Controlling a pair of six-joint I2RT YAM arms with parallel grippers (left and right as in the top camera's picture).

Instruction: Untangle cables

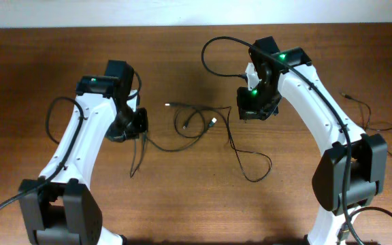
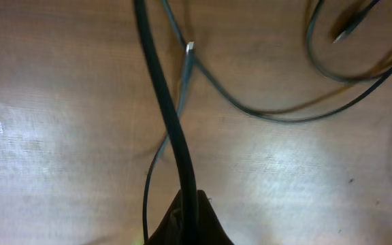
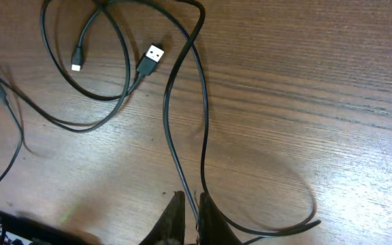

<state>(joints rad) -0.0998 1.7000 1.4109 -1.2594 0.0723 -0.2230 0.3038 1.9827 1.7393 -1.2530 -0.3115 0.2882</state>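
Several thin black cables (image 1: 194,121) lie loosely tangled on the wooden table between the arms, with a silver-tipped plug (image 1: 168,105) at the left and a loop (image 1: 256,169) trailing to the front right. My left gripper (image 1: 132,126) is shut on one black cable (image 2: 163,88) at the tangle's left end; a silver-tipped plug (image 2: 190,47) lies just past it. My right gripper (image 1: 254,109) is shut and empty above a thin cable (image 3: 175,150) that runs up into the tangle. A USB plug (image 3: 152,58) and a small plug (image 3: 77,66) lie inside the loops.
Another thin dark wire (image 1: 376,126) with a small plug lies at the far right by the right arm's base (image 1: 349,177). The right arm's own thicker black cable (image 1: 213,51) arcs above the table. The table's back edge (image 1: 182,27) runs along the top.
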